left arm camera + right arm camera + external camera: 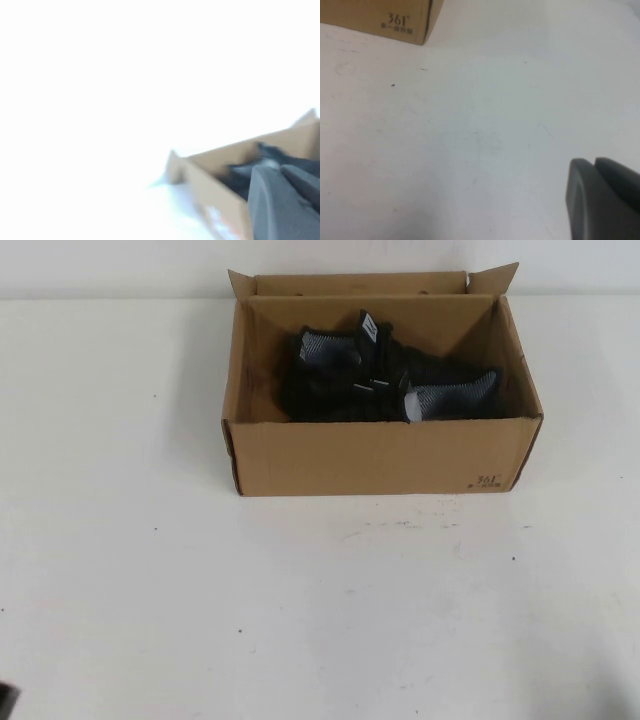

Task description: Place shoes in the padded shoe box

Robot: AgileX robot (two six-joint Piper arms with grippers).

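White tabletop (320,610) spans the whole high view, with broad bare surface in front of and to both sides of the box.

Brown corrugated shoe box (380,455) stands at the rear centre, open end up. Its short rear flaps stand upright near the table's far edge. The front wall carries a small dark printed mark at its lower right corner; the same mark appears on the box corner (380,20) in the right wrist view.

Both black knit sneakers (385,375) lie inside the box, touching one another, grey-white lining facing up. They sit toward the right and rear of the interior, with bare cardboard floor along the left wall.

The left gripper (285,200) is well away from the box, toward the front left. The right gripper (602,197) hangs over bare table, well apart from the box. Two dark fingertips of each gripper show, holding nothing visible; the fingers of both are shut.
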